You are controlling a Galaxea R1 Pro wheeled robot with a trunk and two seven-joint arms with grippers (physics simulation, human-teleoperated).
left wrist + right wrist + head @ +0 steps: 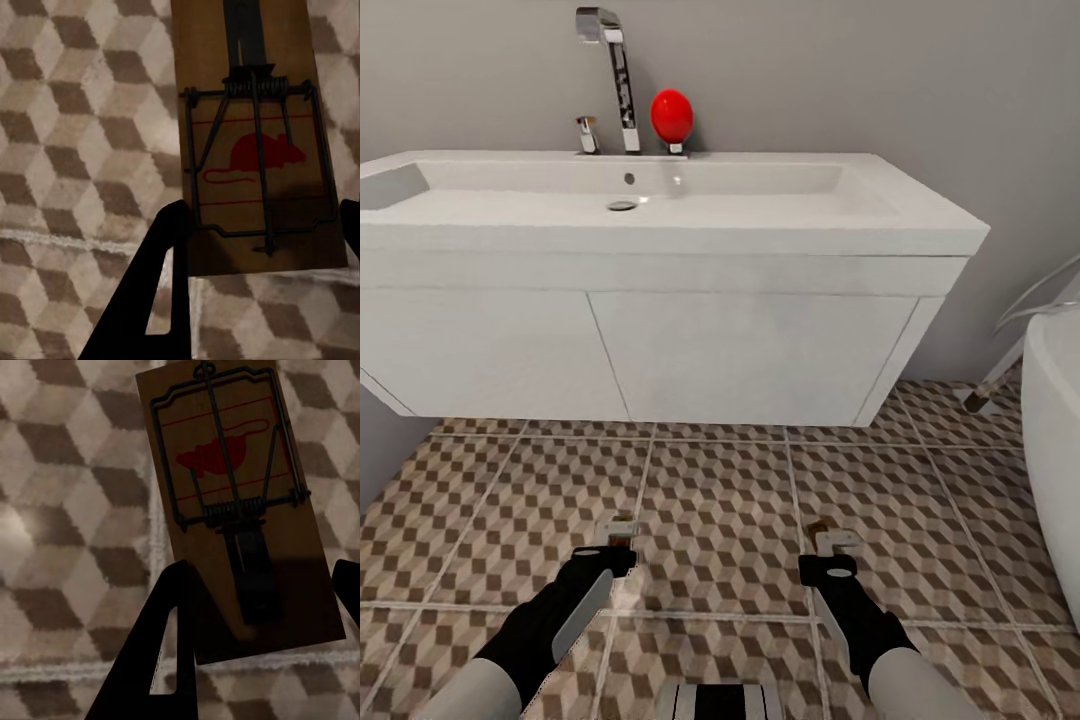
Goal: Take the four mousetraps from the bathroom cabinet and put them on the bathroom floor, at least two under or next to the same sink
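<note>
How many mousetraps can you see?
2. One mousetrap is between the left gripper fingers, the other mousetrap between the right gripper fingers, both above the tiled floor. More may be hidden elsewhere.

i see the cube-patterned bathroom floor (pixel 720 520), with the bathtub (pixel 1055 450) standing on it at right.

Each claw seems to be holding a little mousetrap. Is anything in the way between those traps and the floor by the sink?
Nothing visible is. The left gripper and right gripper each hold a mousetrap over bare bathroom floor in front of the sink; no object lies on the tiles there.
</note>
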